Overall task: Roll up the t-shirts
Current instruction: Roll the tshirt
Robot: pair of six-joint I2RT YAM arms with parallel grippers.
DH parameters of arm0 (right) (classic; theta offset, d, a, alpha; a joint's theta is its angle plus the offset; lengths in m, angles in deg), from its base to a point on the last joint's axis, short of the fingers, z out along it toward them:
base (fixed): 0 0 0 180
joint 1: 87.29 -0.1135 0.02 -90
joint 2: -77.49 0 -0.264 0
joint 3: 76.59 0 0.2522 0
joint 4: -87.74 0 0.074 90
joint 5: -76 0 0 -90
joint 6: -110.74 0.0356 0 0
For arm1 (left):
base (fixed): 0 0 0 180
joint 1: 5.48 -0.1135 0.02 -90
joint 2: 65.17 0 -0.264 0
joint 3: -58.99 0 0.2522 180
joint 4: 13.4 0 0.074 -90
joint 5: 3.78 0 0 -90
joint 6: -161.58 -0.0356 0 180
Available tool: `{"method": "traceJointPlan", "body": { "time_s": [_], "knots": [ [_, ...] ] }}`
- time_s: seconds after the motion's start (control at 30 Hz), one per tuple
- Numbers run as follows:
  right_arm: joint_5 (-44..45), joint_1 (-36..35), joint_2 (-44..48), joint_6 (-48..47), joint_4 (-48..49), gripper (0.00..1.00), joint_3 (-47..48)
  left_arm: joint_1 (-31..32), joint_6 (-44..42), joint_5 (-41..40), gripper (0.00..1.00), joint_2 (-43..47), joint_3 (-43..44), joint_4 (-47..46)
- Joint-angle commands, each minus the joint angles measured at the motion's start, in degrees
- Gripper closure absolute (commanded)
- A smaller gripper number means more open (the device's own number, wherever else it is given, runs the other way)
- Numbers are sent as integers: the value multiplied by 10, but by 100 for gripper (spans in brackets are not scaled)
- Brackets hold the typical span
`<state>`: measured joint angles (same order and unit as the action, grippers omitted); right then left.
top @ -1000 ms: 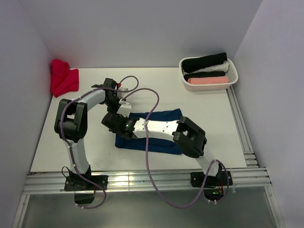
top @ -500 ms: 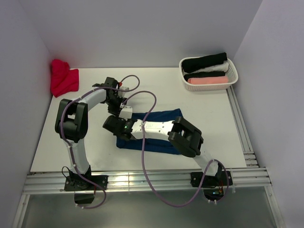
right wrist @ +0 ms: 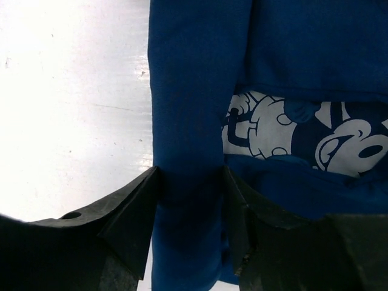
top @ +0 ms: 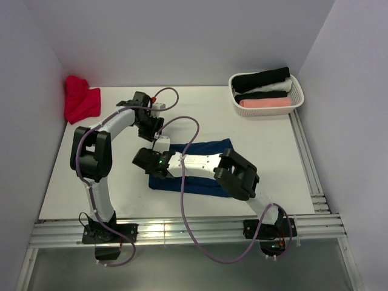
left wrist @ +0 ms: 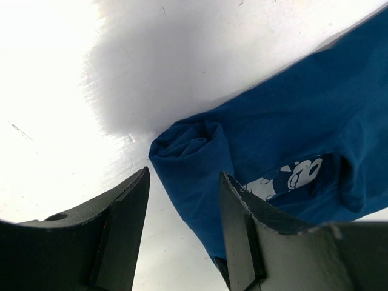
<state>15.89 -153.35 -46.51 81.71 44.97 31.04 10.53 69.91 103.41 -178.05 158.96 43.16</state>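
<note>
The white tabletop has metal rails along its near edge and more along its right edge. A navy blue t-shirt lies flat near the middle, a little toward the near edge, folded into a long band running left to right; its left end is rolled up and a pale cartoon print shows on top. A red t-shirt sits bunched in the far left corner. A white basket stands in the far right corner, well apart from both shirts

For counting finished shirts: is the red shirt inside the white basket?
No, the red shirt lies bunched in the far left corner, apart from the basket.
</note>
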Motion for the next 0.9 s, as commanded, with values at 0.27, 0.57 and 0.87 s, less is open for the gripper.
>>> {"method": "traceJointPlan", "body": {
  "time_s": [0.27,0.57,0.87],
  "knots": [
    [-22,3,-30,-17,-10,58,31,-2,2,25,46,-4,26,17],
    [-74,23,53,25,131,78,-129,-30,-13,83,42,5,26,25],
    [-194,69,112,99,406,77,-336,-78,-61,195,38,-7,1,50]
  ]
}}
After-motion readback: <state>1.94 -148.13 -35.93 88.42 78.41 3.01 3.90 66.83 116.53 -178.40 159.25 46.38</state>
